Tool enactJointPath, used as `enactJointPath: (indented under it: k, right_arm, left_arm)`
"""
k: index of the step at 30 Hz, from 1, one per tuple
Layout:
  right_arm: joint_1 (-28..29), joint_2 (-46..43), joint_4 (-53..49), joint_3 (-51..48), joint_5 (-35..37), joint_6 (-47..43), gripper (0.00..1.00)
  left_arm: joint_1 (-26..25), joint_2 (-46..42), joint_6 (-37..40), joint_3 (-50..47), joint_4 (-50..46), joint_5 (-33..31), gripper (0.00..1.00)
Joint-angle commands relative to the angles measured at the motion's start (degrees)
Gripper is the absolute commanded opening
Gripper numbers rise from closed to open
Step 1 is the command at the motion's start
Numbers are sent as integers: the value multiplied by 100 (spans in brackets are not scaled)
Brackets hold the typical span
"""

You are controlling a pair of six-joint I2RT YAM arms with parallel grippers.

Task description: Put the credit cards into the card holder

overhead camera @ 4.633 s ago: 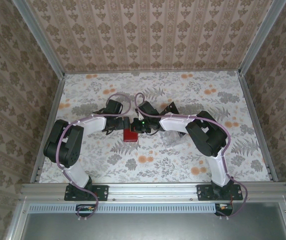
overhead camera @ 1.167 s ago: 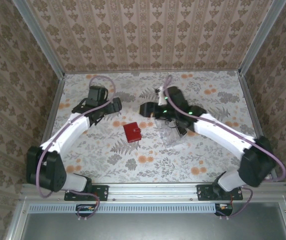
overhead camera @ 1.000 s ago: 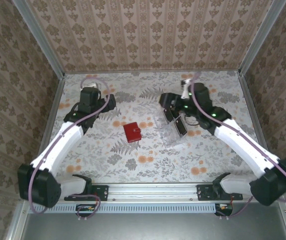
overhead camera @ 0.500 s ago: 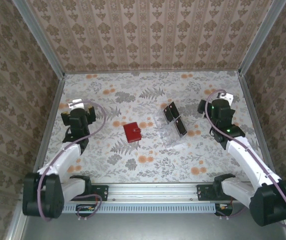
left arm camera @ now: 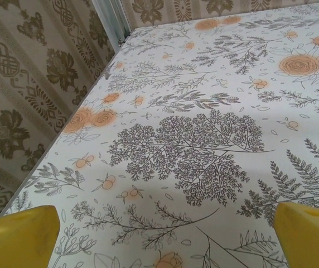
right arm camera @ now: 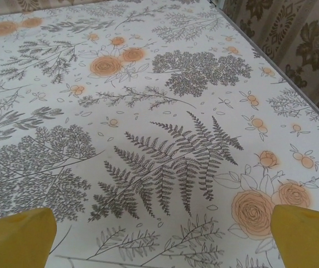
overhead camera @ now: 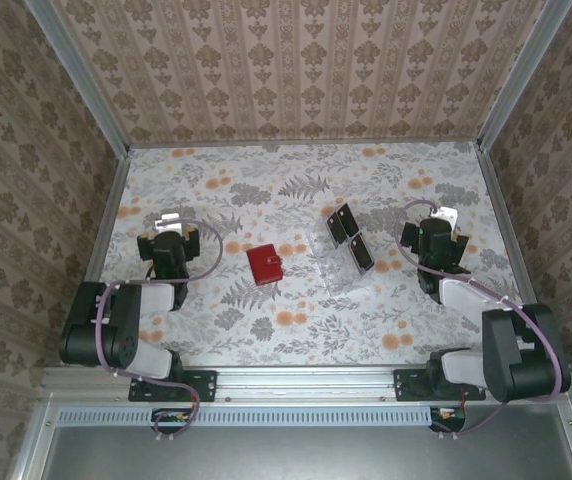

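One red card holder (overhead camera: 264, 265) lies shut mid-table. To its right, three black credit cards (overhead camera: 344, 224) sit in one clear tray (overhead camera: 338, 272), long axes slanting far-left to near-right. The left gripper (left arm camera: 162, 237) and right gripper (right arm camera: 162, 237) are both spread wide, holding nothing, near opposite sides of the floral table (overhead camera: 296, 180).

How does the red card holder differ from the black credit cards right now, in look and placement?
Colour: the card holder is red; the credit cards are glossy black. Shape: the card holder looks roughly square and folded shut; the credit cards are narrower rectangles. Placement: the card holder lies straight on the floral table; the three visible credit cards lie at the clear tray to its right. Both lie flat, ungripped.
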Motion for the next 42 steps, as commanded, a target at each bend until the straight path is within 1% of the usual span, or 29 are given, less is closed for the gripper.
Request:
enactJointPath:
  k: [1,4,5,6,7,8,9,11,12,13,15,16,22,27,37,42]
  right_arm:
    - [-151,114,1314,-188,-510,-305,100]
    - [-301,317,2172,-415,-829,-284,100]
    - [-344,431,2362,-468,-997,-282,100]
    - [-367,603,2611,-540,-1139,-297,100]
    - [-368,825,3045,-650,-1313,-394,100]
    - [-368,859,3087,-675,-1532,-460,100]
    - [-368,961,3195,-699,-1627,-491,100]
    - [-368,1430,3940,-786,-1721,-542,100]
    - [-368,1402,3790,-717,-1831,-587,100]
    - [-368,1252,3178,-537,-1918,-609,100]
    - [-368,1391,3021,-323,-2080,-673,100]
    - [-360,1335,2707,-241,-2070,-685,100]
    - [-321,1343,2820,-283,-2011,-727,100]
    - [-211,1340,2704,-214,-1902,-834,100]
    - [-244,1410,2549,-100,-1962,-815,100]
    - [-244,1365,2640,-181,-1965,-821,100]
  left_arm:
    - [144,115,84,265,188,453,100]
    - [244,171,44,232,257,747,100]
    - [265,253,48,162,419,839,100]
    - [265,467,123,48,873,872,100]
    - [252,487,134,76,867,820,100]
    - [246,401,81,142,555,887,100]
    - [263,471,118,121,743,915,100]
    - [273,444,83,140,648,924,100]
    - [293,469,103,143,694,951,100]
    - [308,474,108,149,690,978,100]
    - [356,461,57,184,604,1052,100]
    - [401,459,21,201,565,1113,100]
    - [468,454,-35,243,466,1228,100]
    - [466,452,-26,236,466,1232,100]
    - [473,453,-27,238,474,1232,100]
    - [466,453,-26,229,477,1229,100]
